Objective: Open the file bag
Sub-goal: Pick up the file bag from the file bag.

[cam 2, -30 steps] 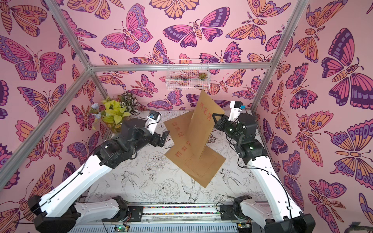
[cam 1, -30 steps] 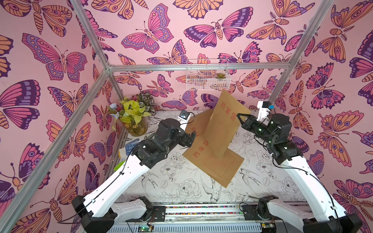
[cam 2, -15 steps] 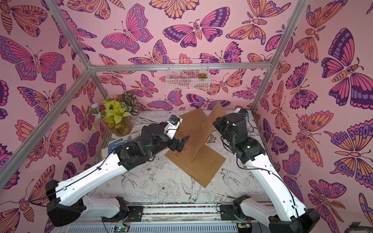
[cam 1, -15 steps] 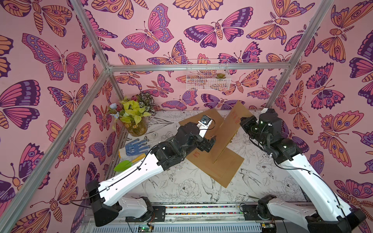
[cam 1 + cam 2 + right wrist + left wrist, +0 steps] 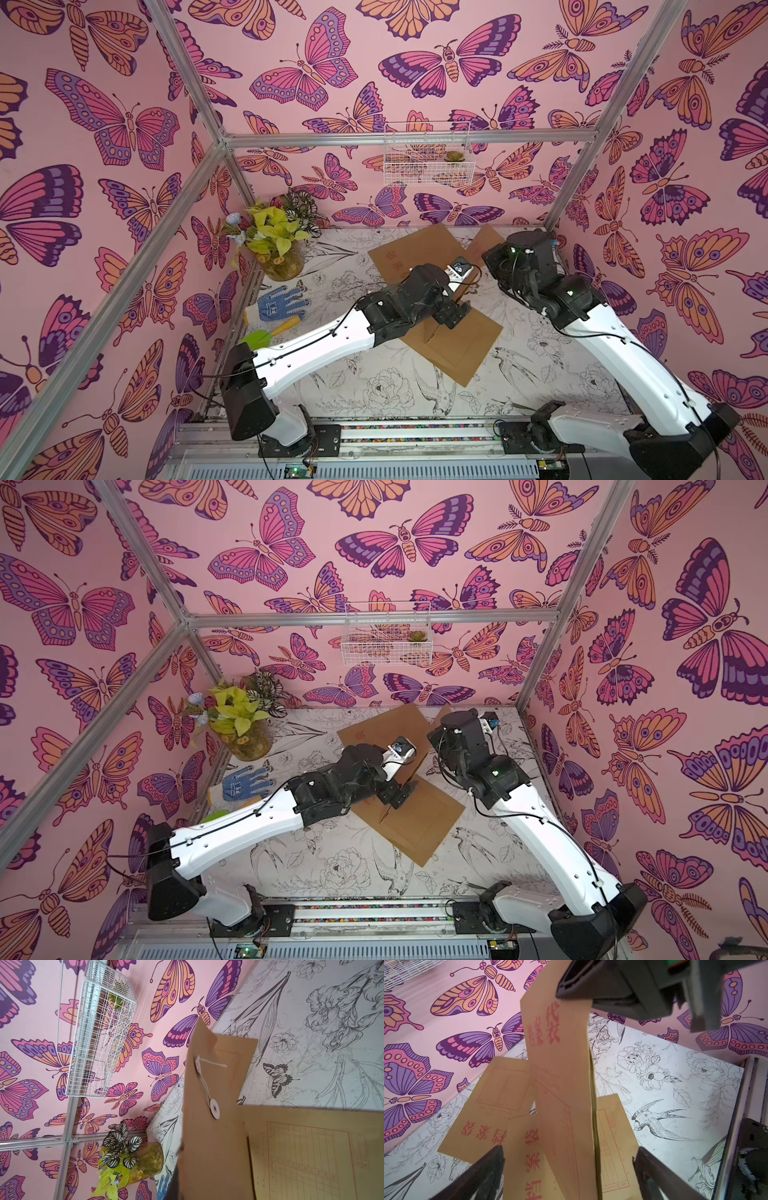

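The file bag (image 5: 560,1064) is a brown paper envelope with red print, standing on edge above the table. My right gripper (image 5: 577,995) is shut on its upper end. In the right wrist view the bag (image 5: 207,1136) shows its flap (image 5: 202,1036), two white discs and a white string (image 5: 204,1082) between them; the fingers are hidden behind it. My left gripper (image 5: 569,1149) is open, one finger on each side of the bag's lower edge, not touching it. In both top views the left gripper (image 5: 455,313) (image 5: 403,793) hovers over the flat bags.
Two more brown bags lie flat on the table, one at the back (image 5: 411,253) and one nearer the front (image 5: 461,349). At the back left stand a plant vase (image 5: 282,257), a blue glove (image 5: 278,305) and a green trowel (image 5: 266,334). A wire basket (image 5: 428,162) hangs on the back wall.
The right arm has lowered the held bag a little, still upright and high over the table. The left arm has swung right, bringing its open fingers around the bag's lower edge.
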